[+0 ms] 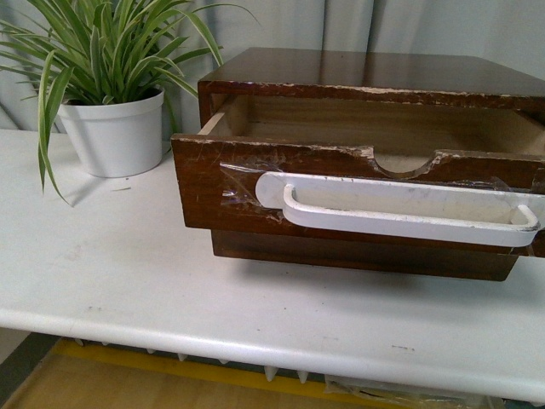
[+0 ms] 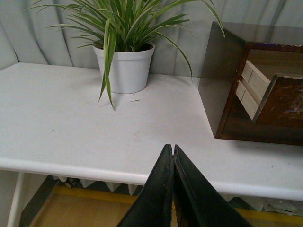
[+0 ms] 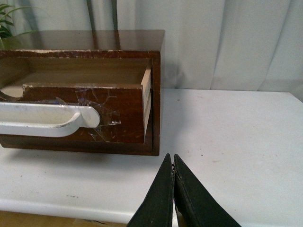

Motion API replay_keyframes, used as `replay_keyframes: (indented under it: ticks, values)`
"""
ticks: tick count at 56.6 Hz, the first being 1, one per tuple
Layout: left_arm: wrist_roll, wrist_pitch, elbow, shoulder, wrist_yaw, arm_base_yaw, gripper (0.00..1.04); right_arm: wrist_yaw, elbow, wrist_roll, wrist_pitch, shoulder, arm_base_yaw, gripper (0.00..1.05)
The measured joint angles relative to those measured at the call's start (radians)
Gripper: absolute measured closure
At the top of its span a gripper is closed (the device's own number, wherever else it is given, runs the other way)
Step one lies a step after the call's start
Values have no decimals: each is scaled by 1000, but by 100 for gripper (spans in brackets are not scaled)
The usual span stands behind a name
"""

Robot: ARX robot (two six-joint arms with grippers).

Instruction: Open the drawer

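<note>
- The drawer (image 1: 255, 183) is pulled partway out of its dark wood cabinet (image 1: 358, 72), which sits on the white table (image 1: 128, 281) towards the right side.
- Long white bar handle (image 1: 400, 209) is stuck on the front with clear tape; the rim is chipped and has a half-round notch (image 1: 404, 164).
- Inside of the drawer looks like bare pale wood.
- Left gripper (image 2: 173, 151) has its fingers pressed together, holding nothing, near the table's front edge, well apart from the drawer.
- Right gripper (image 3: 173, 161) is pressed closed too, over the table just in front of the cabinet's right corner.
- A spider plant in a white pot (image 1: 115, 132) stands left of the cabinet.
</note>
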Motion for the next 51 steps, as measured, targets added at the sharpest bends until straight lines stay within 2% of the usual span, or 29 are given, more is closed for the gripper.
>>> replay_keyframes:
  ticks: [25,27,51]
  values:
    - [-1,0,0,0,0,2,100,0,-1,0,0,-2,0,103]
    - [0,0,0,0,0,2,96,0,-1,-2,0,-2,0,101]
    - [0,0,0,0,0,2,20,0,-1,-2,0,-2,0,27]
